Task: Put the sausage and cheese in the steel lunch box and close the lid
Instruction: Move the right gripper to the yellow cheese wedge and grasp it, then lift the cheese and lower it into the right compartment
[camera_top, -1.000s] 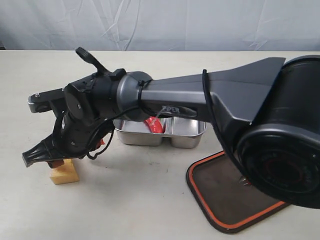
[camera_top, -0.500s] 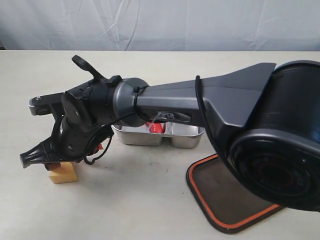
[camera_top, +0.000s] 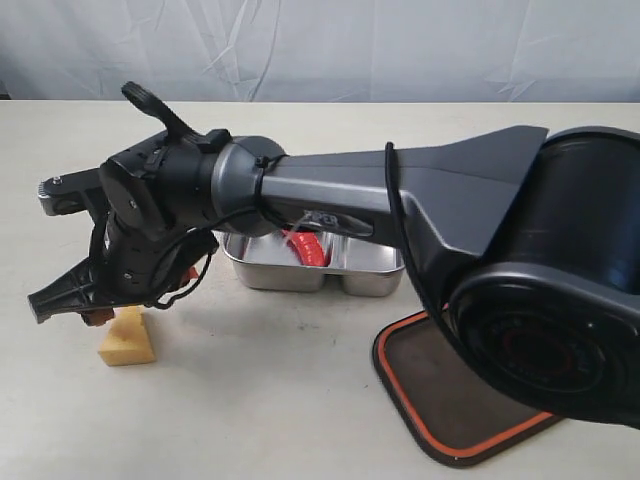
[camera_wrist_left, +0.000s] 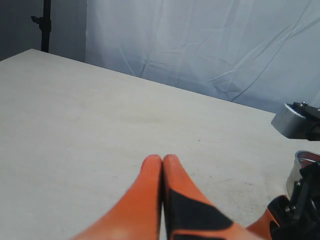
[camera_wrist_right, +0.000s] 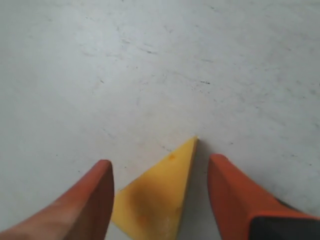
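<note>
The yellow cheese wedge lies on the table at the left. My right gripper has reached across and hangs just over it. In the right wrist view the cheese lies between the spread orange fingers of the open right gripper, untouched by either one. The red sausage rests in the larger compartment of the steel lunch box, half hidden by the arm. The dark lid with its orange rim lies flat at the front right. My left gripper is shut on nothing, above bare table.
The right arm's big dark body fills the right of the exterior view and covers part of the lid. A white cloth hangs behind the table. A black stand rises beyond the table's far edge.
The right arm has swung further left, its gripper shifting off the cheese's top, so more of the wedge shows. The cheese, box and lid have stayed put.
</note>
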